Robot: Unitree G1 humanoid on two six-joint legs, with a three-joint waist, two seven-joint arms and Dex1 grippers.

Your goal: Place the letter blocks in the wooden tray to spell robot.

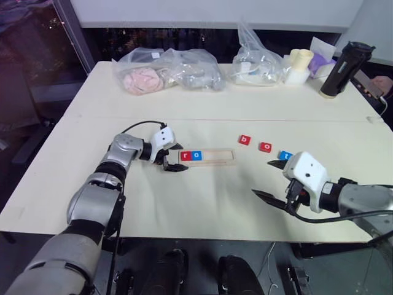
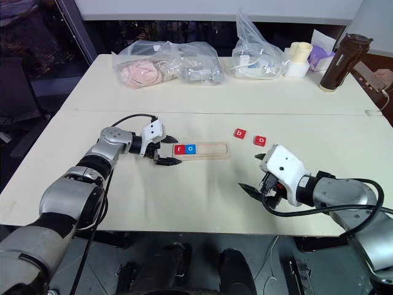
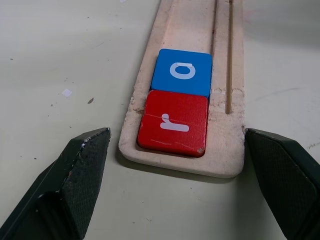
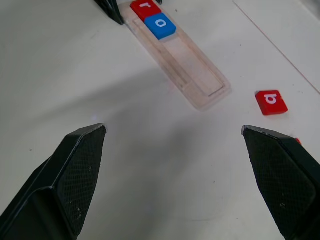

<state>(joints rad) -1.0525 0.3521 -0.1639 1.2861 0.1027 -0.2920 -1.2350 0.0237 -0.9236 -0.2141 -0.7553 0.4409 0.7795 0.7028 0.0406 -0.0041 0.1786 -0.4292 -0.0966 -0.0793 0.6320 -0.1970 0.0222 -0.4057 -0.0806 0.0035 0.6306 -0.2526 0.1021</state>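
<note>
The wooden tray (image 1: 212, 157) lies mid-table, with a red r block (image 1: 185, 155) and a blue o block (image 1: 196, 155) side by side at its left end. My left gripper (image 1: 175, 158) is open, its fingers straddling that end of the tray without touching the blocks. A red b block (image 1: 245, 139), a red o block (image 1: 265, 147) and a blue t block (image 1: 285, 155) lie loose on the table to the tray's right. Closer to me than these, my right gripper (image 1: 263, 178) hovers open and empty; in its wrist view the tray (image 4: 197, 75) and the b block (image 4: 271, 102) lie ahead.
Clear plastic bags (image 1: 169, 70) with soft items and another bag (image 1: 255, 61) sit along the table's far side. A cream cup (image 1: 299, 64) and a dark bottle (image 1: 344, 67) stand at the back right. Bare tabletop (image 1: 209, 203) lies between tray and front edge.
</note>
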